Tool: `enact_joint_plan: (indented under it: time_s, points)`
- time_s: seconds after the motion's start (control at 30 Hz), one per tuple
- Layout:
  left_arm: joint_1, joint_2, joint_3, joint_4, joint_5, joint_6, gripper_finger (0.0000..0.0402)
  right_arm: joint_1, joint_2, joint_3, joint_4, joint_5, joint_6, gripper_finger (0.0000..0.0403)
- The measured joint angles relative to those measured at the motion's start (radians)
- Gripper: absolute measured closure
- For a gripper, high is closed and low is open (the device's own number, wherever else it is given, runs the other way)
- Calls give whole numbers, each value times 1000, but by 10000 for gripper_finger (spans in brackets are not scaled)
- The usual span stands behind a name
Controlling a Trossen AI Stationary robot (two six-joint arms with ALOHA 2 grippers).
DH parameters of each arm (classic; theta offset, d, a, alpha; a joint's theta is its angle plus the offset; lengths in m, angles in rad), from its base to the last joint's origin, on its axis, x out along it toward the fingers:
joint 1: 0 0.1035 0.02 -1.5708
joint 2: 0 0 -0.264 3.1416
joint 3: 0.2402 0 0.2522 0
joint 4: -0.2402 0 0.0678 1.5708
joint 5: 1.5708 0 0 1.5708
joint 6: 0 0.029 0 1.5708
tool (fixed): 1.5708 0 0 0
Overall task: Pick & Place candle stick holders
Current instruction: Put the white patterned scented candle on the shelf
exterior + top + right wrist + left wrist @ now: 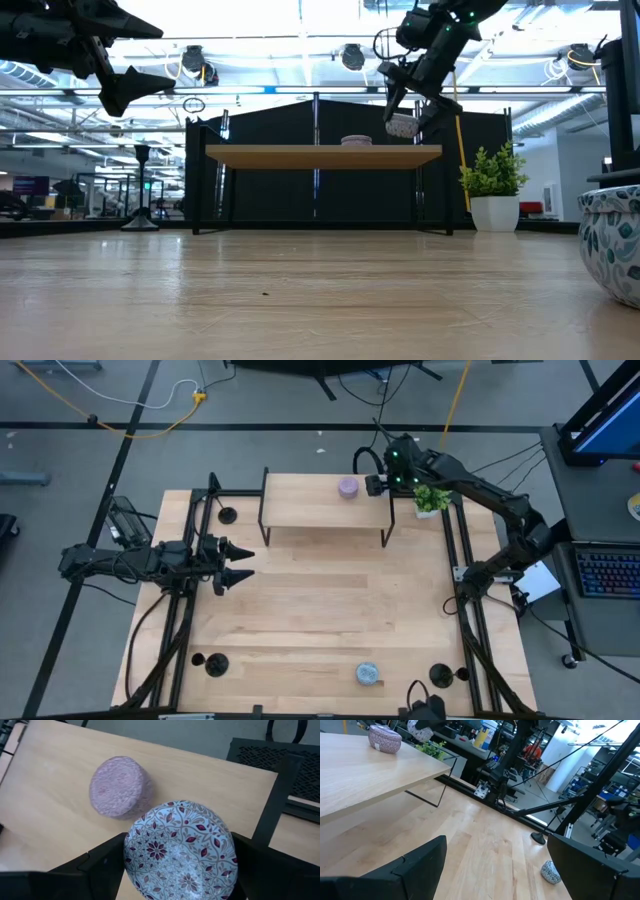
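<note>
High view shows the three candle stick holders standing apart on the wooden table, none of them held: one candle stick holder at the far left just beside the shelf's left legs, a second holder near the front left corner, and a third holder near the front right corner. Between the two front ones, closer to the right one, sits a second patterned bowl.

The left gripper hovers above the table's left side, well clear of all three holders. Its fingers are spread wide and have nothing between them; its wrist camera looks past them to bare wood.

The right gripper is up at the right end of the raised wooden shelf at the back of the table. It has hold of a blue patterned bowl — its wrist view shows the bowl sitting between the two dark fingers, which are set wide to fit against its sides. From the low view the bowl hangs just above the shelf top, not resting on it. Just beside it on the shelf lies a pink bowl, upright with its lid on.

A small potted plant stands on the table right of the shelf, close under the right arm.
</note>
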Motion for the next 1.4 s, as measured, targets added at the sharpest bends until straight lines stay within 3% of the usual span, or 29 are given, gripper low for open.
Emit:
enact_joint_plan:
  time_s: [1.4]
  points:
    - [0,0,0,0,-19,3,50,9,93,0,50,0,27,78]
